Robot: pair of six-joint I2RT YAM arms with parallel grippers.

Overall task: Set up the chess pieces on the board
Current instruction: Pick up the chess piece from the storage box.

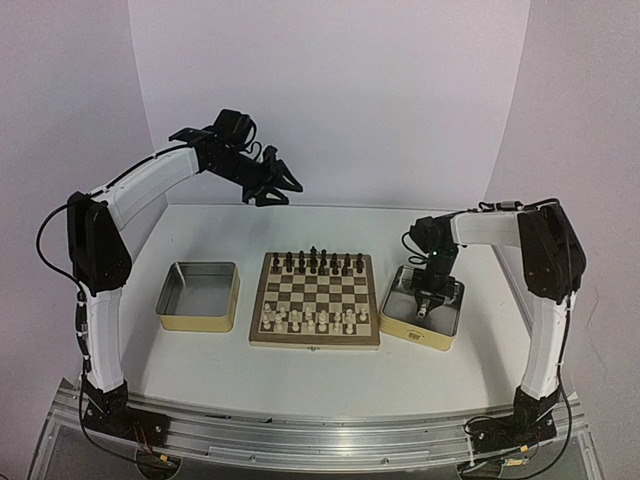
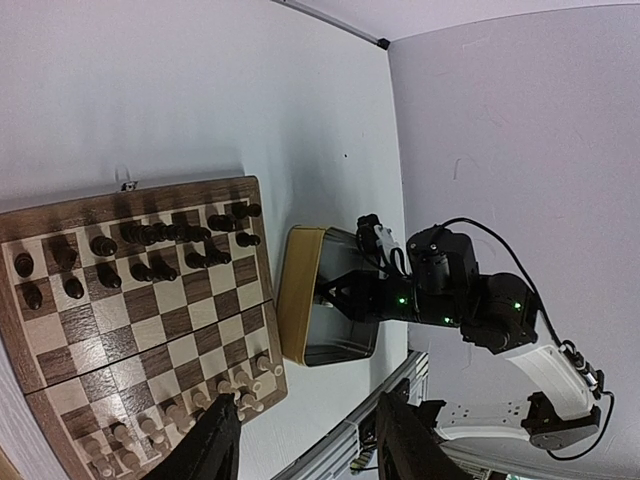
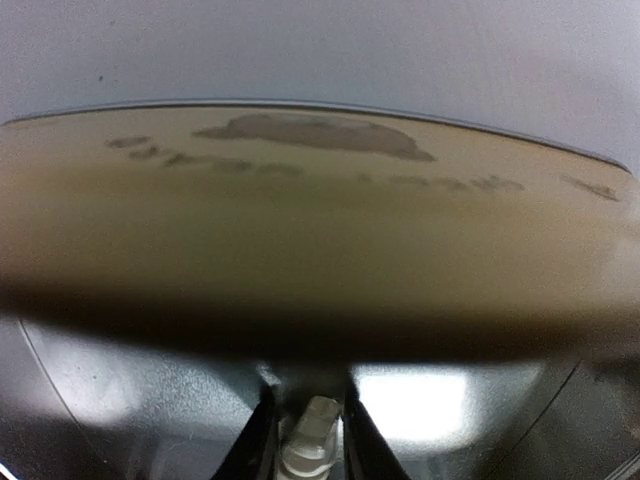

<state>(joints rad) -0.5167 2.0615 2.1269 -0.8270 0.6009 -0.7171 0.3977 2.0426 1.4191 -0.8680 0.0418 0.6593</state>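
The cream chess pieces (image 1: 310,318) are mostly lined up on the two near rows of the board (image 1: 315,343), which sits mid-surface, with the dark pieces (image 1: 320,262) along the far rows. One more cream piece (image 3: 310,430) is off in the right tin (image 1: 415,335) just beside the board. The right end effector (image 1: 425,310) is down inside that tin, and the wrist view shows its fingers (image 3: 258,440) pinched right up against both sides of that piece. There are some dark marks on the tin's yellowish outer wall, way too smeared to read. The right arm comes up from its base, reaches left, then bends straight down at the wrist. The left arm arches high over the back left of the surface (image 1: 300,375). Its end effector (image 1: 278,193) is spread open with nothing in it, looking down at the board. The left tin (image 1: 198,318) sits on the board's other side.
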